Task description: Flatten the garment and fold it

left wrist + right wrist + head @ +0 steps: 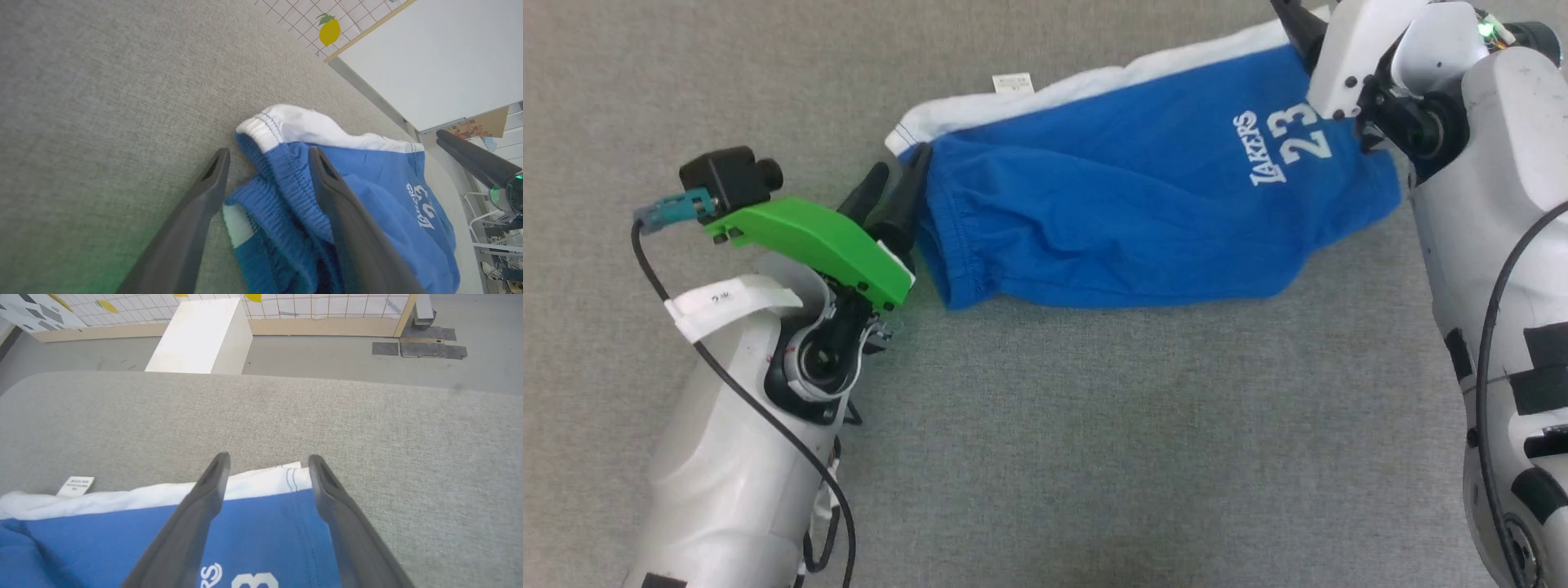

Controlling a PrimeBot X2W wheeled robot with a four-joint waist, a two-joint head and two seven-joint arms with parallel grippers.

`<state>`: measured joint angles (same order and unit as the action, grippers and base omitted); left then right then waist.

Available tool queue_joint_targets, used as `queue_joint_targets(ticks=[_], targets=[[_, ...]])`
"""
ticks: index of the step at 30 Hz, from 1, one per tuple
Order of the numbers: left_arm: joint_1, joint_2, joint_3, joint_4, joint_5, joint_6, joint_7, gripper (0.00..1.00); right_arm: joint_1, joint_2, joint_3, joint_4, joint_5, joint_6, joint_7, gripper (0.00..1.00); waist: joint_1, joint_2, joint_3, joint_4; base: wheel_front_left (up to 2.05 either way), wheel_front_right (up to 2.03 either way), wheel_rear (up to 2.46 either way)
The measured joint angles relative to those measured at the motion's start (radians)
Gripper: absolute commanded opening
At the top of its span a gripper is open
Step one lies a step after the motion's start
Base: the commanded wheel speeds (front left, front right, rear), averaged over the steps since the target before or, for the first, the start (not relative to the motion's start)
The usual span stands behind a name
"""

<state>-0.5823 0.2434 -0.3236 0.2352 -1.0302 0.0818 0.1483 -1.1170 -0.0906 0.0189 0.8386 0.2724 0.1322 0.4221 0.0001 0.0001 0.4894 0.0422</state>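
**Spotter:** Where are the shorts?

**Operator:** On my head camera the blue basketball shorts (1127, 220) lie sideways on the grey fabric surface (1045, 457). They run from about ten o'clock across to two o'clock, rumpled and unfolded. The waistband (947, 237) is at the nine o'clock end and the LAKERS 23 print (1286, 143) is toward three. The white side stripe (1094, 82) runs along the twelve o'clock edge, with the tag (1013, 83) poking out past it.

**Spotter:** And the claws?

**Operator:** My left claw (267, 157) is spread wide at the waistband. The gathered elastic lies between its fingers, but nothing is pinched. I can't tell whether they touch the cloth. My right claw (267, 461) is just as wide, over the leg-hem corner at the one o'clock end. The stripe shows between its fingers and it grips nothing. A white box (204, 335) stands on the floor beyond, at eleven o'clock on that wrist camera.
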Motion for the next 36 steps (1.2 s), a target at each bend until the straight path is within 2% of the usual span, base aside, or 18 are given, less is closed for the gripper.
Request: queue_joint_targets(ticks=[7,10,15,21,28,36], targets=[[0.025,0.009,0.007,-0.007,0.002,-0.002,-0.025,1.00,0.041,-0.005,0.033,-0.031,0.102,0.000,-0.092,1.00,-0.0001,0.0000,-0.088,-0.001,0.00,0.00,0.00],[0.039,0.022,0.007,-0.013,0.023,-0.020,-0.065,1.00,0.089,-0.021,0.063,-0.063,0.146,0.000,-0.139,1.00,-0.0001,0.0000,-0.132,-0.003,0.00,0.00,0.00],[0.080,0.070,-0.007,-0.021,0.140,-0.053,-0.204,1.00,0.204,-0.065,0.104,-0.136,0.224,0.000,-0.242,1.00,-0.0001,0.0000,-0.215,-0.009,0.00,0.00,0.00],[0.172,0.114,-0.037,-0.002,0.261,-0.055,-0.336,1.00,0.366,-0.127,0.132,-0.230,0.271,0.000,-0.361,1.00,-0.0002,0.0000,-0.306,-0.021,0.00,0.00,0.00],[0.279,0.123,-0.048,-0.011,0.337,-0.031,-0.392,1.00,0.586,-0.165,0.093,-0.356,0.277,0.000,-0.490,1.00,-0.0002,0.0000,-0.396,-0.034,0.00,0.00,0.00],[0.355,0.106,-0.041,-0.021,0.382,-0.016,-0.401,1.00,0.816,-0.128,0.016,-0.491,0.253,0.000,-0.495,1.00,-0.0002,0.0000,-0.435,-0.057,0.00,0.00,0.00]])
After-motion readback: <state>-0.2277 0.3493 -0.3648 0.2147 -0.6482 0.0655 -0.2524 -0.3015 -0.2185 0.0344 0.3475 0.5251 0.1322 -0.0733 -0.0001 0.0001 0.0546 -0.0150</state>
